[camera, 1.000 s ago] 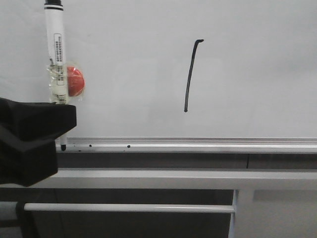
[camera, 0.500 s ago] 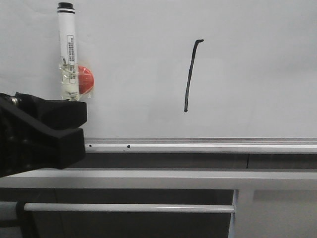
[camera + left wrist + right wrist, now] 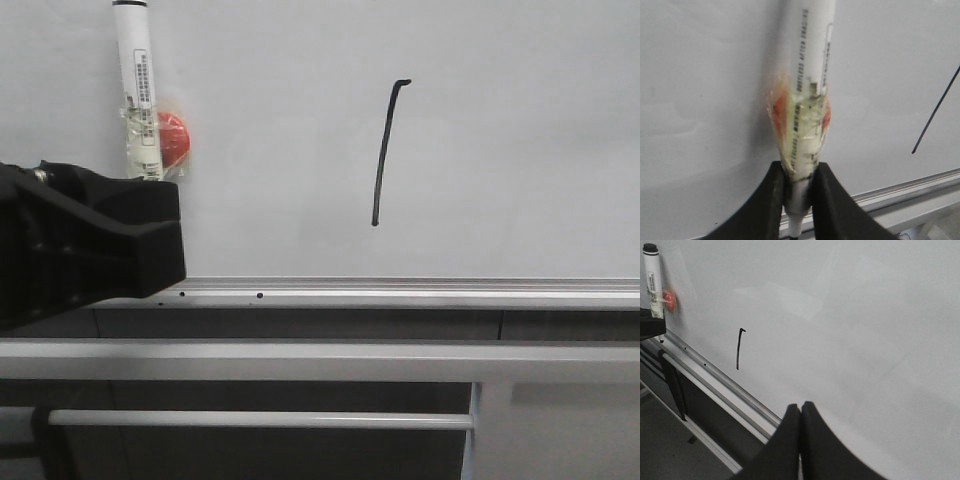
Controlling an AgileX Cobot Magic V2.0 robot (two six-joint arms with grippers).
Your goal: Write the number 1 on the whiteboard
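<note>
Rising left tool [image 3: 150, 225] | marker [image 3: 138, 90] higher | number 1 [image 3: 384, 150] unchanged

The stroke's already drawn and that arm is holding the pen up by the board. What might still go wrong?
The left gripper pinches the marker only near its lower end, so the tall pen might tilt or slip. Its tip sits close to the whiteboard and rail, so it might leave a stray mark well to the left of the number 1.

marker top: in the front view we see the marker [image 3: 138, 90] cut off by the upper edge.
marker tip: hidden behind the left tool [image 3: 90, 250].
label print: too blurred for us to read in the left wrist view.
red piece [image 3: 172, 140]: partly behind the marker.
</note>
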